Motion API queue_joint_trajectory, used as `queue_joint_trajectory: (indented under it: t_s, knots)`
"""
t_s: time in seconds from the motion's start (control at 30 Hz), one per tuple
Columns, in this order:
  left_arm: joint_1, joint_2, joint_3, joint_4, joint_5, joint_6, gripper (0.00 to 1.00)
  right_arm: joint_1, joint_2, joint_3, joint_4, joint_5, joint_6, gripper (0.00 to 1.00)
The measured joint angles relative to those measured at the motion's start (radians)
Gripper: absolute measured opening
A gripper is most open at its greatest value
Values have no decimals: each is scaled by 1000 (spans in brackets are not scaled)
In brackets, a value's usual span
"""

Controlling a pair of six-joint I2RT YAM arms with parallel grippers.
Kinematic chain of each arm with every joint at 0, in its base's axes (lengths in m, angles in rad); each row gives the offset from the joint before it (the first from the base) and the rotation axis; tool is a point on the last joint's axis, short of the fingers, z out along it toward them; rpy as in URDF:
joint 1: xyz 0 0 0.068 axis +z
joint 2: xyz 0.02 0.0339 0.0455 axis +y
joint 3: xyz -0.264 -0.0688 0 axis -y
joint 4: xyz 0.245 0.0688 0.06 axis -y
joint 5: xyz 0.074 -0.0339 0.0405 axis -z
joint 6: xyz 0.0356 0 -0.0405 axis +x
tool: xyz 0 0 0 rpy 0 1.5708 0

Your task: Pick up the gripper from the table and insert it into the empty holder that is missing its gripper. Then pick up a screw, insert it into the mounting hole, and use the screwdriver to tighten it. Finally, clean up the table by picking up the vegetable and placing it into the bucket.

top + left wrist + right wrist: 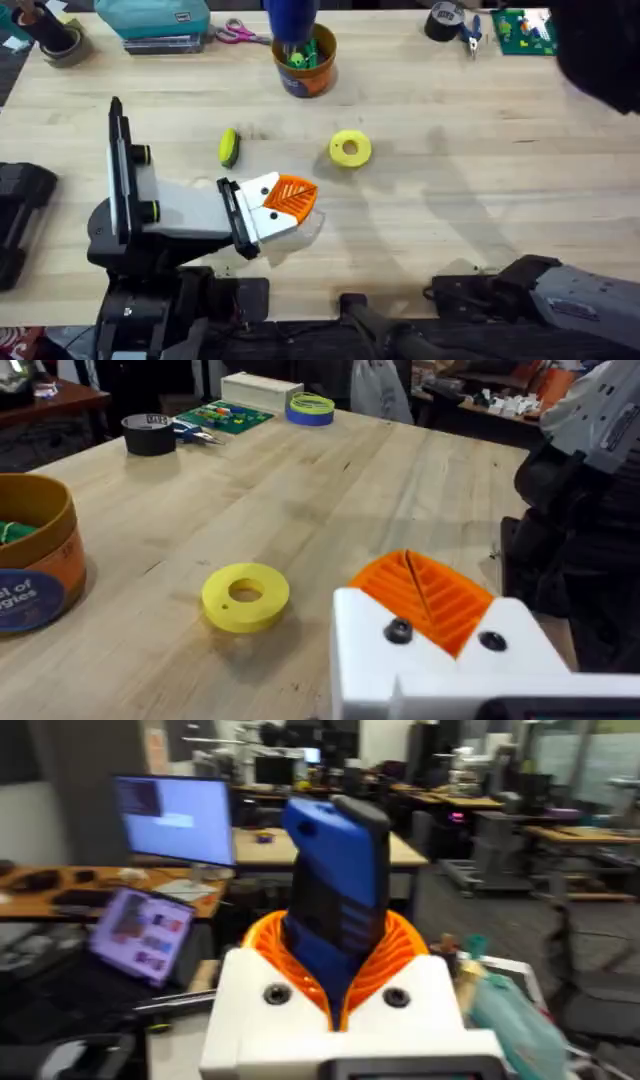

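We see the bright blue, thick-bodied plastic screwdriver [335,910] clamped between our right gripper's [335,985] ribbed orange pads; in the overhead view it hangs blurred over the round orange-brown bucket [306,66] at the far side of the pale wooden table [480,200]. Our left gripper [290,197], white blocks with ribbed orange pads [445,595], has its fingers pressed together on nothing. A smooth yellow ring-shaped disc [350,148] and a small green-yellow vegetable [229,146] lie just beyond it.

Pale wood table [480,200], matt grain; matt yellow plastic disc [245,596]; ribbed orange pads [425,595] in smooth white plastic; glossy blue screwdriver [335,890].
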Motion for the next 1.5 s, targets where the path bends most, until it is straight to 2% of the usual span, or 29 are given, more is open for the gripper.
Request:
queue_joint_trajectory:
  t_s: [0.5,0.87,1.13,1.5]
  knots:
    - [0,0,0,0,0,0,5,138,18,-18,35,-76,-40,24]
    - [0,0,0,0,0,0,5,162,18,-197,376,-90,30,24]
    - [0,0,0,0,0,0,5,177,18,-253,388,-98,81,24]
    - [0,0,0,0,0,0,5,210,19,-254,392,-131,83,24]
